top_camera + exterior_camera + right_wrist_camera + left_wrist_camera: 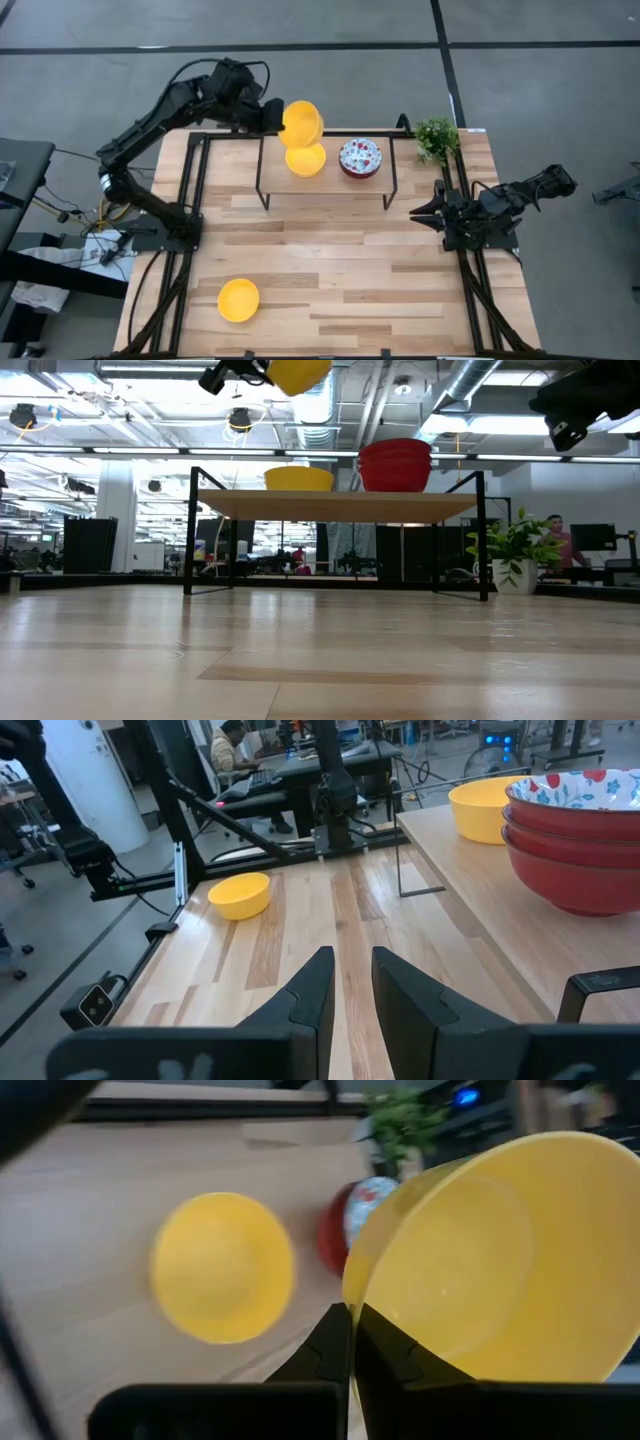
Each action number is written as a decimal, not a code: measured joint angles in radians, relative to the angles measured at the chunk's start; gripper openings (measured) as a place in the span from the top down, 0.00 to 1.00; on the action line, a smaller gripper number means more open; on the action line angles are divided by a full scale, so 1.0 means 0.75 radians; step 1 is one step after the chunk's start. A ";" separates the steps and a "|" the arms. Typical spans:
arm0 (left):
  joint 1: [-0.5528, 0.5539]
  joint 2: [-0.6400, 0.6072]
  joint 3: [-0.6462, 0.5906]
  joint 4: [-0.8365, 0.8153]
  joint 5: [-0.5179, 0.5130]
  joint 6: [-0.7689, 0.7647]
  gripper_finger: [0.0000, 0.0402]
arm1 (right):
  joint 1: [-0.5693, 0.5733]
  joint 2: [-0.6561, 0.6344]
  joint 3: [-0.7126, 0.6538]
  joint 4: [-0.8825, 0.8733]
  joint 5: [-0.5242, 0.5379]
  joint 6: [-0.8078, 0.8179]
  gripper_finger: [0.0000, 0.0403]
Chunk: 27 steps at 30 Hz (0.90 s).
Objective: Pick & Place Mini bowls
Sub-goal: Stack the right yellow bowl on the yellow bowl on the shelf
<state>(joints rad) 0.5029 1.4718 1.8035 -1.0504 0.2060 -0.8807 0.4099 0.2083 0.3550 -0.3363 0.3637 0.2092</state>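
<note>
My left gripper (272, 118) is over the far left end of the raised shelf (330, 185), shut on a plain yellow bowl (301, 122) high above the shelf (298, 372). A second yellow bowl (306, 160) sits on its base on the shelf, beside a stack of floral bowls with red outsides (360, 157). A third yellow bowl (238, 300) rests on the table near its front left. My right gripper (425, 212) waits at the table's right side, open (350, 982) and touching nothing. My left gripper pinches the held yellow bowl by its rim (350, 1295), one finger inside the bowl and one outside. The fingers (330, 1350) come slanting down from the table's left. The bowl is lifted clear above the shelf and tipped onto its side (500, 1260).
A small green plant (436, 137) stands at the shelf's far right corner. The shelf stands on thin black legs (190, 530) with open room beneath it. Bare wood lies across the table's middle and near right (400, 290). People sit in the room beyond (232, 745).
</note>
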 joint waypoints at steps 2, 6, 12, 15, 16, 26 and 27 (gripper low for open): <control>0.007 0.037 0.050 -0.089 -0.032 0.021 0.99 | 0.000 0.000 0.000 0.000 0.000 0.000 0.85; 0.007 0.101 0.071 -0.158 -0.066 0.051 0.99 | 0.000 0.000 0.000 0.000 0.000 0.001 0.85; 0.013 0.221 0.071 -0.175 -0.065 0.084 0.99 | 0.000 0.000 0.000 0.000 0.000 0.003 0.85; 0.035 0.267 0.070 -0.198 -0.059 0.094 0.99 | 0.000 0.000 0.000 0.000 0.000 0.003 0.85; 0.041 0.279 0.070 -0.196 -0.059 0.103 0.99 | 0.000 0.000 0.000 0.000 0.000 0.003 0.85; 0.088 0.357 0.070 -0.259 -0.058 0.122 0.99 | 0.000 0.000 0.000 -0.004 0.000 0.003 0.85; 0.087 0.357 0.070 -0.267 -0.057 0.122 0.99 | 0.000 0.000 0.000 -0.009 0.000 0.003 0.85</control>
<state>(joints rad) 0.5679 1.7396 1.8561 -1.2507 0.1630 -0.7895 0.4099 0.2084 0.3550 -0.3431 0.3637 0.2111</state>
